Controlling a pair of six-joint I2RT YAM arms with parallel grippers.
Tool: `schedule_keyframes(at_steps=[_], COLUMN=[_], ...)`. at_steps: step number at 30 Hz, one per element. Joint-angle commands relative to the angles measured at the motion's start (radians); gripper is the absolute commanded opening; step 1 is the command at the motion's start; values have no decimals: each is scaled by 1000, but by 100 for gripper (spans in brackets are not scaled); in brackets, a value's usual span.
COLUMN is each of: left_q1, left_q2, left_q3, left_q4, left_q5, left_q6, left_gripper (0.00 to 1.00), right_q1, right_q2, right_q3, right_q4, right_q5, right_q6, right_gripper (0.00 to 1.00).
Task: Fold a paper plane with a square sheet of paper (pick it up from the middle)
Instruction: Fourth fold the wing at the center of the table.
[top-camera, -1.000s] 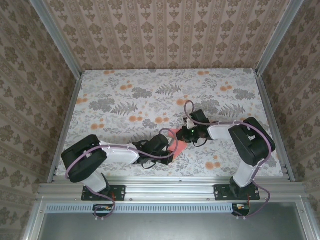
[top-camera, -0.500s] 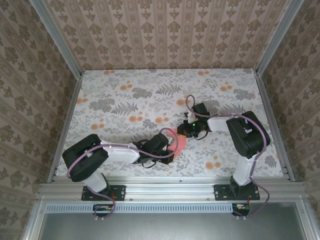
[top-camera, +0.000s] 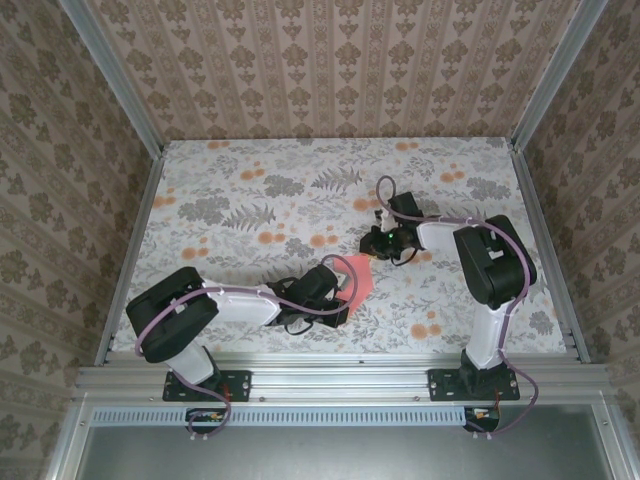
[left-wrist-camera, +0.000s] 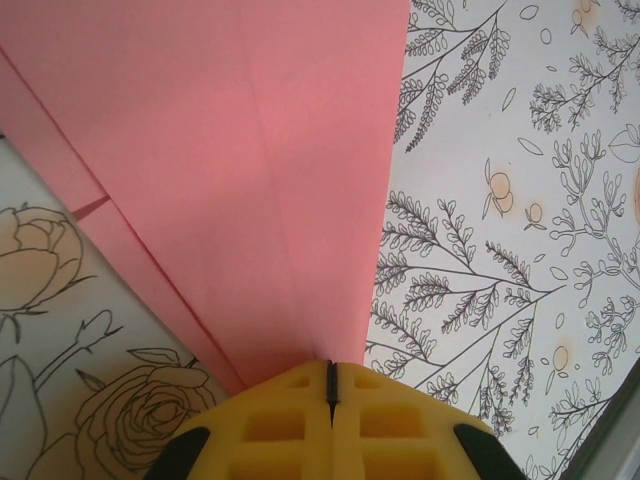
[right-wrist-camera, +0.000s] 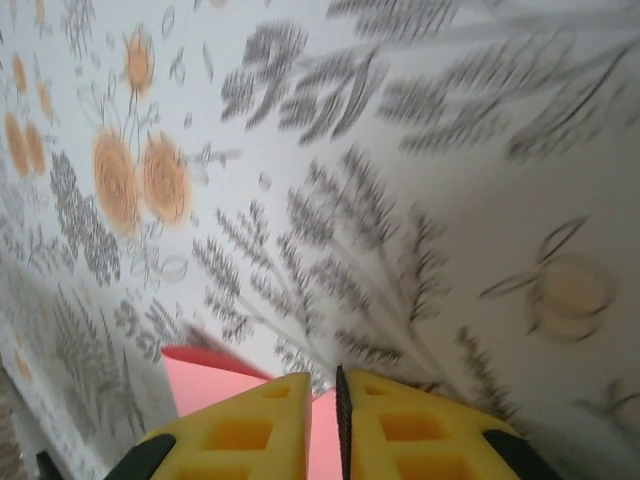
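Salmon-pink paper plane (top-camera: 360, 280) at lower centre, clamped between left gripper (left-wrist-camera: 330, 368) fingers. Right gripper (right-wrist-camera: 338, 378) fingers nearly together beside its upper tip, over flowered table (top-camera: 250, 190).

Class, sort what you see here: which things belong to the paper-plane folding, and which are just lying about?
Belongs to the job: pink sheet of paper, partly folded; left gripper, shut on it; right gripper.

Just there: flower-print table cover; patterned walls; metal frame.
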Motion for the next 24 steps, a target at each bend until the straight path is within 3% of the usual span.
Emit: schedule_keyframes(at_steps=[1,7,14,20,24], left_q1=[-8,-8,-10,-10,-10], left_q2=[65,57,16,-9,-35], left_q3=[-41,-5,47,76,102], left_q4=[-257,-263,-268,-261,-257], left_q5=[41,40,43,62,70], left_q6=[27,29,28,25,22], left_gripper=[0,0,2,13,18], right_q1=[-11,-13,-25,-15,27], right_q2=[28,-64,-277,-344,-360], right_q3=[29,-3,-158,-336,-410], right_q4=[-11,-42,-62,143,233], right_q5=[65,64,56,-132,-132], right_q6=[-23,-51,-67,81,147], right_gripper=[18,20,32,37,39])
